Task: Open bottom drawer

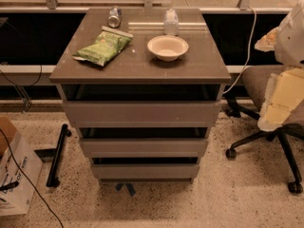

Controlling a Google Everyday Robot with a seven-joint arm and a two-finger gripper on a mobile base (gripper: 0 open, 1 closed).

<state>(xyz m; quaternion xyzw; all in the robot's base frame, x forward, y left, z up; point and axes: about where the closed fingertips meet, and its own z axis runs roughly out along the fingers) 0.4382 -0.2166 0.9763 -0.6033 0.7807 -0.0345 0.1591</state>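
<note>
The bottom drawer [145, 171] is the lowest of three grey-brown fronts on the cabinet [140, 70]. Its flat front sits in line under the middle drawer [144, 147] and the taller top drawer [142, 112], with a dark gap above each. My gripper [278, 101] shows as a pale yellow part under the white arm shell [290, 32] at the right edge. It hangs well to the right of the cabinet, higher than the cabinet top, and touches nothing on the cabinet.
On the cabinet top lie a green chip bag [102, 48], a white bowl [167, 47], a tipped can [114, 17] and a plastic bottle [171, 22]. An office chair [266, 137] stands at the right, a cardboard box [12, 179] and a black bar [58, 155] at the left.
</note>
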